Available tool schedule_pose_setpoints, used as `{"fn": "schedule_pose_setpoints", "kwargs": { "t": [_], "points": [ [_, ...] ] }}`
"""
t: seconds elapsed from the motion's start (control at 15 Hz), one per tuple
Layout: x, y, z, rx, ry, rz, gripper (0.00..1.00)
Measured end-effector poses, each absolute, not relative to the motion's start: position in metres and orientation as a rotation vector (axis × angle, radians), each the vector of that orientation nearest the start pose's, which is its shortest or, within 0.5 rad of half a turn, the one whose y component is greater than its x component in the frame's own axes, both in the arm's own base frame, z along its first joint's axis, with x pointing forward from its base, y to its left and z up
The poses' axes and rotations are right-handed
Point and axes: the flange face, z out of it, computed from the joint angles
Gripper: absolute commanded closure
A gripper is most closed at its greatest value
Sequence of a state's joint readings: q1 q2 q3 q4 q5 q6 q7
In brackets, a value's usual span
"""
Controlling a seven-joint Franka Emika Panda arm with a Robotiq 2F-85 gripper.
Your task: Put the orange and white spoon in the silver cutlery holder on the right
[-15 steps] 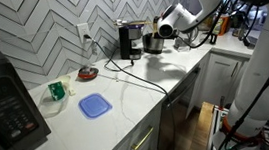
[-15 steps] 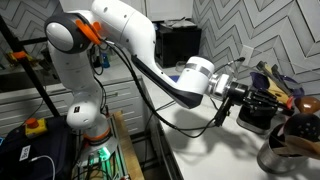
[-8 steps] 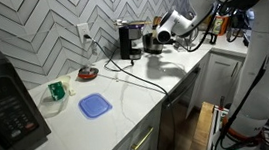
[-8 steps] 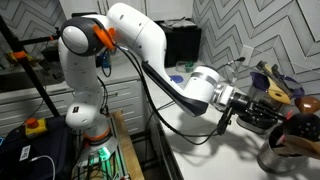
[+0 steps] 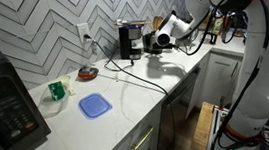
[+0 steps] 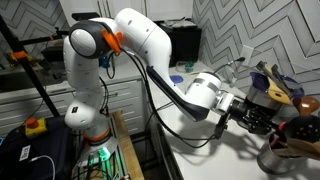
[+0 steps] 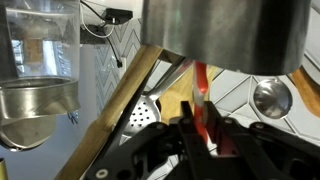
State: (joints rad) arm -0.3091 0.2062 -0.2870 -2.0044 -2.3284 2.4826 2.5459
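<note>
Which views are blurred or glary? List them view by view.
Wrist view: the silver cutlery holder fills the top, out of focus with soft glare; the hand is dark and smeared around the orange and white spoon. Both exterior views: sharper, evenly lit, the white countertop bright.

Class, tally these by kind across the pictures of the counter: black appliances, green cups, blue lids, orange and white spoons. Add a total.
Black appliance: 2, microwave and coffee machine
Green cup: 1
Blue lid: 1
Orange and white spoon: 1, held in the gripper
Total: 5
</note>
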Motion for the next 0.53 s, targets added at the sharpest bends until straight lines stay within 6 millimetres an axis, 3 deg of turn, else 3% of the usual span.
{"fn": "schedule_pose_setpoints", "kwargs": {
  "t": [0.13,0.27,0.4,0.53],
  "points": [
    [0.512,-0.338,0.384,1.665,-0.974,1.489,0.34],
    [0.514,-0.341,0.401,1.635,-0.989,1.504,0.19],
    [0.516,-0.341,0.433,1.588,-0.998,1.558,0.03],
    [0.515,-0.327,0.474,1.581,-0.999,1.639,0.00]
  ]
}}
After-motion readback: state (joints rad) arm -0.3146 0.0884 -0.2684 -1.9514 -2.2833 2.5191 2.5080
